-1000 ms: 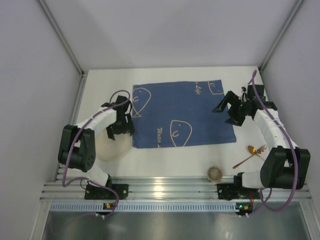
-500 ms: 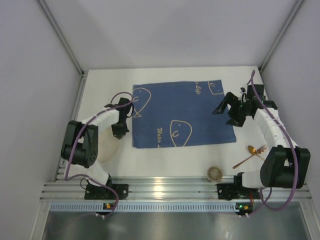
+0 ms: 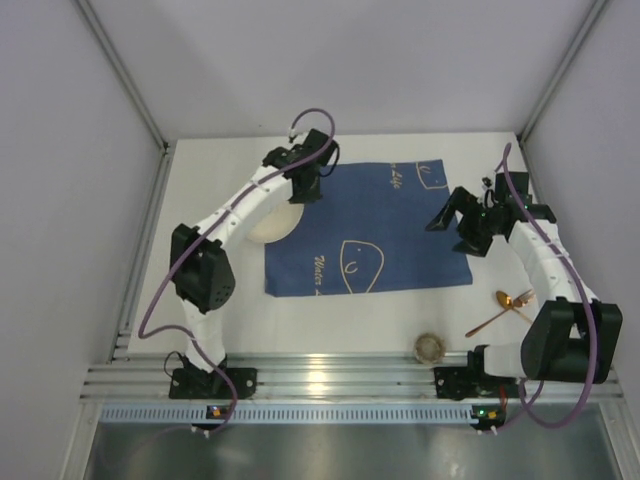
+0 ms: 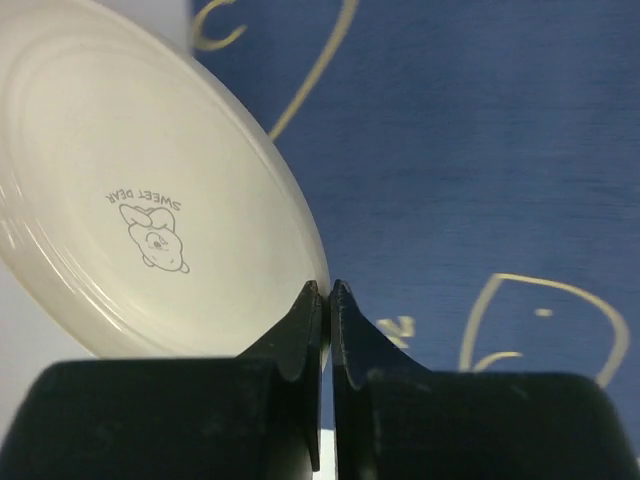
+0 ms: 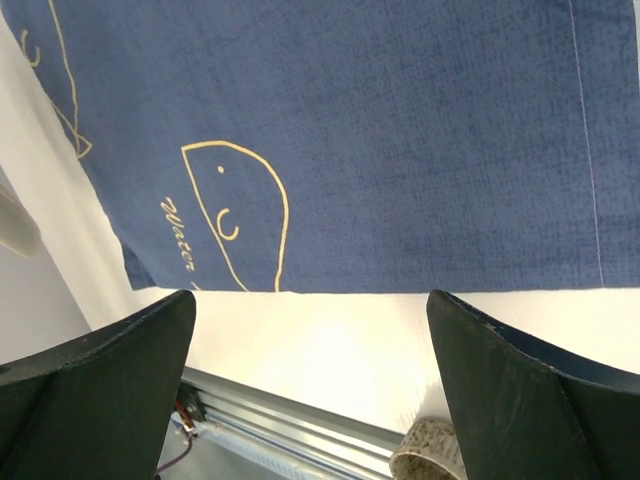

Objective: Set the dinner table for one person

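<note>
A white plate (image 4: 140, 200) with a small bear print hangs tilted over the blue cloth (image 4: 480, 150), and my left gripper (image 4: 328, 290) is shut on its rim. From above, the plate (image 3: 272, 225) sits at the cloth's (image 3: 370, 230) upper left corner, with the left gripper (image 3: 303, 192) just beyond it. The right gripper (image 3: 455, 228) hovers open over the cloth's right edge. In its wrist view the right gripper (image 5: 310, 310) holds nothing, above the cloth's (image 5: 350, 130) near hem and the white dinner table (image 5: 330, 350).
A gold spoon (image 3: 503, 310) lies on the dinner table (image 3: 340, 320) at the near right. A small speckled cup (image 3: 431, 347) stands by the aluminium rail (image 3: 330, 380), and the cup (image 5: 432, 455) also shows below the right gripper. Grey walls enclose the table.
The left gripper shut on the plate's rim at the near left, then lifted it and carried it away to the cloth's far left corner. The right arm barely moved.
</note>
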Controlling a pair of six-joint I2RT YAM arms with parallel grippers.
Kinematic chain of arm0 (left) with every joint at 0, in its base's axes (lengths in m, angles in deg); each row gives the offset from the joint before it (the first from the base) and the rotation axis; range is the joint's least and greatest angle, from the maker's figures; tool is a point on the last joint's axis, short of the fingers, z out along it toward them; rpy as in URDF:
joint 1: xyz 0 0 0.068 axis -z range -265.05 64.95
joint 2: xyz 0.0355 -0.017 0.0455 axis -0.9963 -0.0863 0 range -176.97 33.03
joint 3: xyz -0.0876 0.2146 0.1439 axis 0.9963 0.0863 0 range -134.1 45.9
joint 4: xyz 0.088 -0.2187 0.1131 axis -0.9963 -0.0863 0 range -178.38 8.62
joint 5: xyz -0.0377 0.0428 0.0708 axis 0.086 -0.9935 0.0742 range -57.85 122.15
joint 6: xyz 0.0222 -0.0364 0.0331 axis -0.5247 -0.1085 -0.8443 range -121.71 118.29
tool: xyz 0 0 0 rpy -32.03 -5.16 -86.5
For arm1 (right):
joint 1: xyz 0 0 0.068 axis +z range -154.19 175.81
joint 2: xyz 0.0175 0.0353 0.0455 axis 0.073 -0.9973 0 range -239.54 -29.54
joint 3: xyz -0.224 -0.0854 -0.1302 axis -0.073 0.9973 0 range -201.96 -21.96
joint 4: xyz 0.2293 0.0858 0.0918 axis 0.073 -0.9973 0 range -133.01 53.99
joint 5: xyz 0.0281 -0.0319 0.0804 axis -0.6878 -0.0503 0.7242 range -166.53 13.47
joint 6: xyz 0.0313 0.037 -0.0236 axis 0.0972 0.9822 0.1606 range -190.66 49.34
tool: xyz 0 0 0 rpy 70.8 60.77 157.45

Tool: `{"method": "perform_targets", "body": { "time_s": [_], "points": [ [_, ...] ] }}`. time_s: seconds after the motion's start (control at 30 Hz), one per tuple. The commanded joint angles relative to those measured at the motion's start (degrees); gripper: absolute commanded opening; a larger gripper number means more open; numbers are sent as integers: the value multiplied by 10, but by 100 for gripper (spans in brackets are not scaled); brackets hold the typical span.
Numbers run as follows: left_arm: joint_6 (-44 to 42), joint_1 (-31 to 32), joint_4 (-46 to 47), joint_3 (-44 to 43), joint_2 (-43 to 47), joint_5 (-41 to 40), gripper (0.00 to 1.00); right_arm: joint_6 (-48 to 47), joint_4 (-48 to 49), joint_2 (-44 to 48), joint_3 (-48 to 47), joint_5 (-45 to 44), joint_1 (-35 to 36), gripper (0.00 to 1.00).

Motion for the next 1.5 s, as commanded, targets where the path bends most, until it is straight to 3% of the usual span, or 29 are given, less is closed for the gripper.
{"method": "perform_targets", "body": {
  "time_s": [0.0, 0.17, 0.33, 0.5, 0.53, 0.6, 0.63, 0.77, 0.9, 0.97, 1.07, 1.1, 1.13, 1.2, 1.3, 1.43, 1.47],
  "points": [
    [2, 68, -68, -115, -69, 3, 0, -4, -15, 45, 23, -21, -1, 100],
    [-58, 160, -17, -245, -177, 26, 0, 0, -49, 100, 57, -57, -7, 100],
    [-62, 202, -16, -331, -261, 29, 0, 20, -73, 160, 101, -66, -6, 100],
    [-54, 213, 33, -305, -283, 17, 1, 17, -97, 189, 119, -72, -6, 100],
    [-51, 213, 55, -303, -285, 12, 30, 16, -98, 196, 122, -69, -6, 100],
    [-49, 213, 61, -312, -291, 4, 66, 16, -99, 200, 130, -59, -5, 100],
    [-48, 213, 60, -323, -290, -7, 98, 16, -100, 199, 134, -46, -5, 100],
    [-37, 212, 60, -310, -248, -32, 98, -7, -136, 189, 150, -43, -6, 100],
    [-20, 206, 58, -234, -149, -76, 98, -33, -181, 200, 168, -38, -5, 99],
    [-2, 196, 73, -101, -86, -97, 97, -39, -205, 215, 190, -38, 9, 98],
    [20, 174, 100, 14, -21, -99, 96, -15, -211, 230, 230, -41, 59, 96],
    [29, 168, 110, 79, 15, -96, 95, -7, -210, 241, 237, -44, 70, 93],
    [47, 154, 114, 108, 32, -91, 95, 6, -209, 245, 250, -51, 85, 83],
    [61, 141, 130, 183, 78, -77, 92, 8, -206, 248, 266, -49, 91, 80],
    [79, 130, 141, 245, 123, -75, 91, 22, -204, 262, 290, -51, 94, 73],
    [92, 129, 135, 276, 153, -79, 89, 53, -206, 307, 294, -74, 97, 45],
    [96, 129, 133, 281, 162, -81, 88, 58, -206, 311, 295, -77, 97, 43]
  ]
}}
